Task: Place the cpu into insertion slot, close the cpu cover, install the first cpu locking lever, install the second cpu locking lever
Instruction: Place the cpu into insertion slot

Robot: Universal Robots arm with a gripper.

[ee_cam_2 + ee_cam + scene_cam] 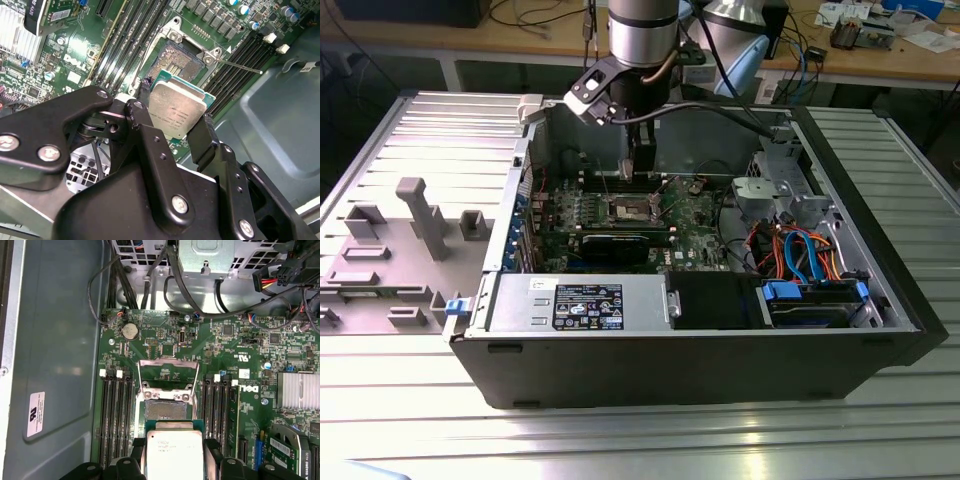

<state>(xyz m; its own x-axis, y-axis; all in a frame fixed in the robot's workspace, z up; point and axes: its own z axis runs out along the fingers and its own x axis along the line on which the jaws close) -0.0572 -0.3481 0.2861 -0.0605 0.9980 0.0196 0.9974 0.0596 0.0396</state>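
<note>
The gripper (632, 172) hangs above the insertion slot (628, 210) in the open computer case (720, 360). Grey fixtures (420, 215) stand at the exterior view's left.

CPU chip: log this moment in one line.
tool: shut on chip | chip: held near socket, not seated | cover: open

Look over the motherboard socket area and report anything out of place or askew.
Nothing stands out. The claw grips the cpu near the open insertion slot, whose cpu cover is swung up; no damage or stray parts show.
</note>
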